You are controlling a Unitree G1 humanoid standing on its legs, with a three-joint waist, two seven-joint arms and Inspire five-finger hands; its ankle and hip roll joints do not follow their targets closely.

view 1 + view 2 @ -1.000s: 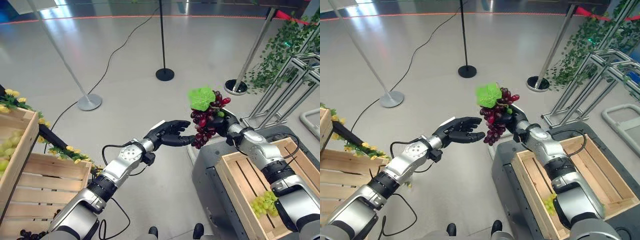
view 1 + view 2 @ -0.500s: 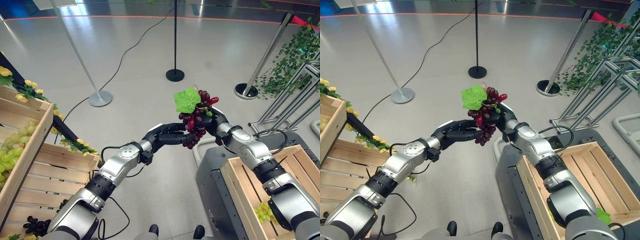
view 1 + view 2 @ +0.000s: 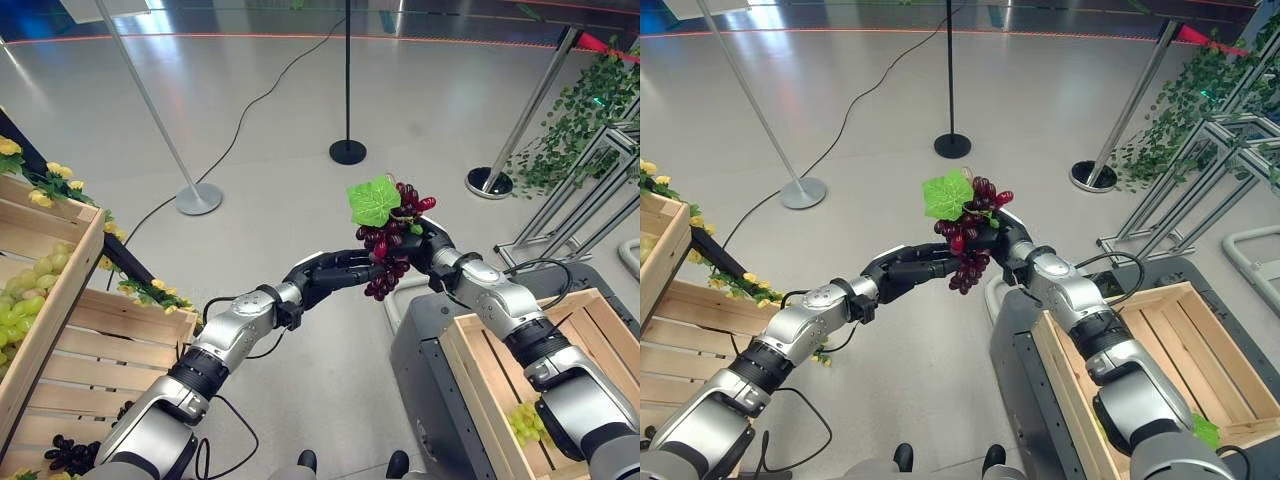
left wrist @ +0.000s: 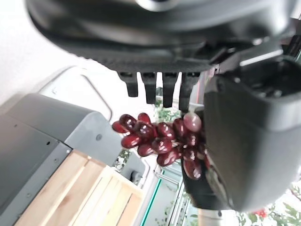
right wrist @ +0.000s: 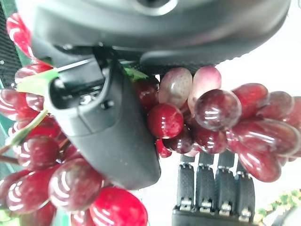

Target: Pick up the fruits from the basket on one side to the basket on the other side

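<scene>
I am holding a red grape bunch [image 3: 392, 240] in mid-air, my right hand [image 3: 432, 250] clenched around its top. My left hand [image 3: 335, 271], fingers straight, is touching its side. Light, floppy fruit; the stem end looks safest to grasp.

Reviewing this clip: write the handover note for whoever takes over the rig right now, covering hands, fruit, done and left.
Right hand: shut on the red grape bunch, held in mid-air between the two sides.
Left hand: open, fingers straight, reaching to the side of the bunch and about touching its lower grapes.
Right wooden crate holds green grapes. Left wooden crates hold green grapes and dark grapes.
Done: red bunch lifted and brought to the middle.
Left: likely pass it to the left hand, place it in a left crate, then move the green grapes.
</scene>
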